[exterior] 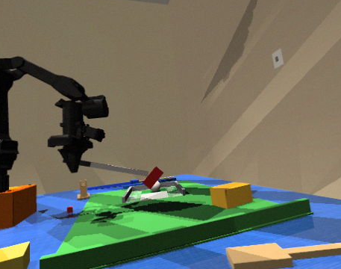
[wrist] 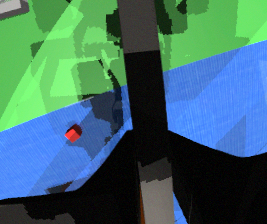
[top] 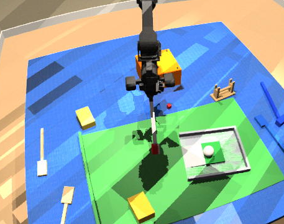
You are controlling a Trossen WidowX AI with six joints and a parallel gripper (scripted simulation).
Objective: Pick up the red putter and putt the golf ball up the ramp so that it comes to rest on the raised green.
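Observation:
My gripper (top: 151, 97) (exterior: 74, 167) (wrist: 142, 134) is shut on the putter's shaft. The red putter (top: 155, 149) (exterior: 153, 178) has a dark and light shaft (wrist: 143, 90) that slopes down to a red head, which hangs above the green mat (top: 117, 153) (exterior: 140, 225), left of the tray-like platform. The white golf ball (top: 209, 151) (exterior: 155, 186) is up inside the grey-rimmed platform (top: 248, 153) (exterior: 127, 194), over the left part of the dark green square (top: 218, 160). The pale ramp (top: 191, 156) (exterior: 154, 196) lies left of the square. Whether the ball is rolling cannot be told.
Yellow blocks (top: 86, 118) (top: 142, 207) lie at the mat's left and front. A small red cube (top: 169, 106) (exterior: 69, 209) (wrist: 73, 133) and a wooden stand (top: 223, 91) (exterior: 83, 191) are behind the mat. Blue putters (top: 270, 100) lie right, wooden ones (top: 42, 153) left.

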